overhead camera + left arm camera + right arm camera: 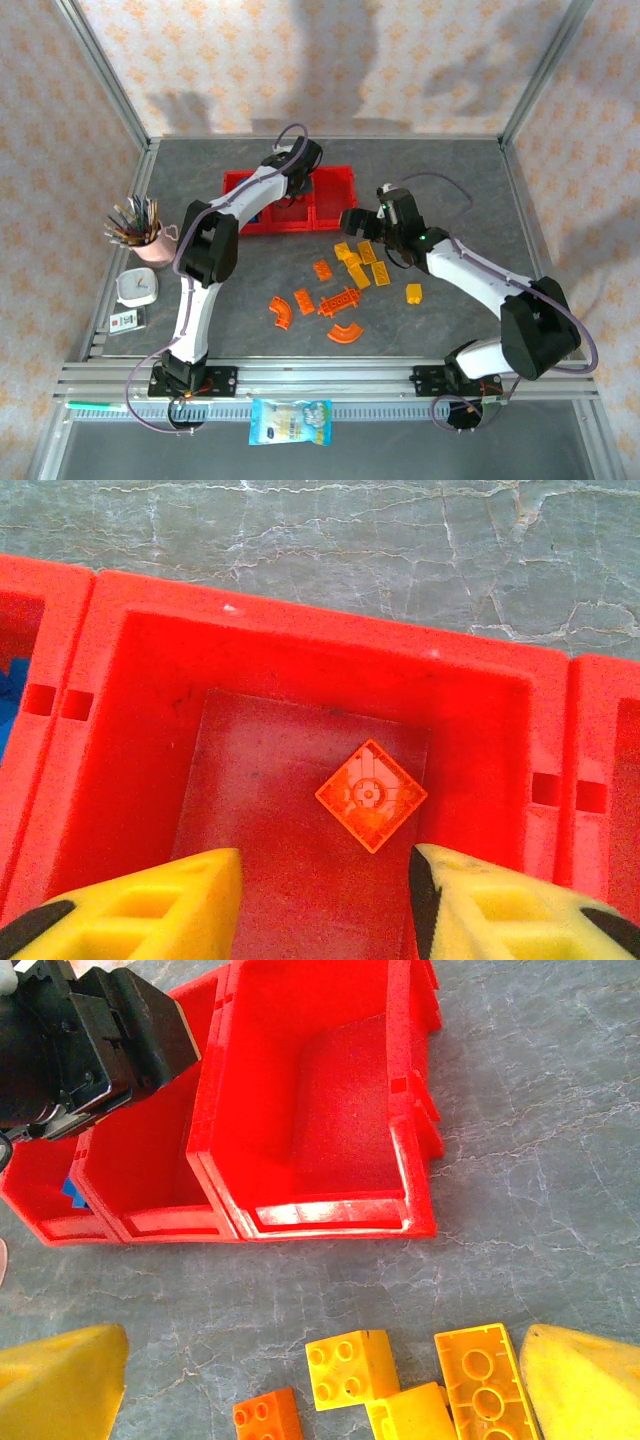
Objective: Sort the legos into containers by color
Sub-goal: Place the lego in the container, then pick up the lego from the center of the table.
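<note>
While the orange lego (370, 795) lies flat on the middle compartment's floor in the red tray (300, 630), the left gripper (325, 865) hangs released at its 6 o'clock, arm stretched forward. The right gripper (322, 1350) is spread wide above yellow legos (480, 1380) at the tray's 5 o'clock.

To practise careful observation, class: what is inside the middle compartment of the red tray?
One flat orange lego lies on the middle compartment floor, turned cornerwise, with one corner against the right wall. The yellow fingers cover the floor's near corners, so anything there cannot be seen.
</note>
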`<act>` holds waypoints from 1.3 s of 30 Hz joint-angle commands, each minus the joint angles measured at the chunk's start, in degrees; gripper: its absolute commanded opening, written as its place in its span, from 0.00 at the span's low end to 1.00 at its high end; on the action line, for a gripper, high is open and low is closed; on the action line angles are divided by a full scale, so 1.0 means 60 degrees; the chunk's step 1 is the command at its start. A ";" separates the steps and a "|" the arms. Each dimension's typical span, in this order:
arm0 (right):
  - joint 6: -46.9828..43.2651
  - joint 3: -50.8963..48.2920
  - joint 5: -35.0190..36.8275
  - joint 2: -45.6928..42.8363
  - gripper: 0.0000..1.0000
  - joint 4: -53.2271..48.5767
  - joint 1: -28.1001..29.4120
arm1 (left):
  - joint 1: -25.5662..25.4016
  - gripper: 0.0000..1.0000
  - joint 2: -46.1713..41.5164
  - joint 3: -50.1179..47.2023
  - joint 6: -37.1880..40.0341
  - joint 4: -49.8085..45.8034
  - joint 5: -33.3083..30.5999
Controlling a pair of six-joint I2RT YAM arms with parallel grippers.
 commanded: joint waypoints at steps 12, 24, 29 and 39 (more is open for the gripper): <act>-0.0239 -0.0402 -0.0395 -0.0708 1.00 -0.0718 -0.0023 | -0.0978 0.53 -0.4156 -0.3964 -0.1487 0.0332 0.0557; 0.0073 -0.2094 -0.0429 -0.1338 1.00 -0.0389 -0.0031 | -0.2911 0.62 -0.5252 -0.6619 -0.3861 0.1427 0.1040; 0.0212 -0.2426 -0.0364 -0.1309 1.00 -0.0108 -0.0080 | -0.3349 0.67 -0.4660 -0.6768 -0.4215 0.1569 0.1112; 0.0343 -0.2516 -0.0239 -0.1323 1.00 0.0118 -0.0286 | -0.3702 0.70 -0.3360 -0.6359 -0.4013 0.1595 0.1186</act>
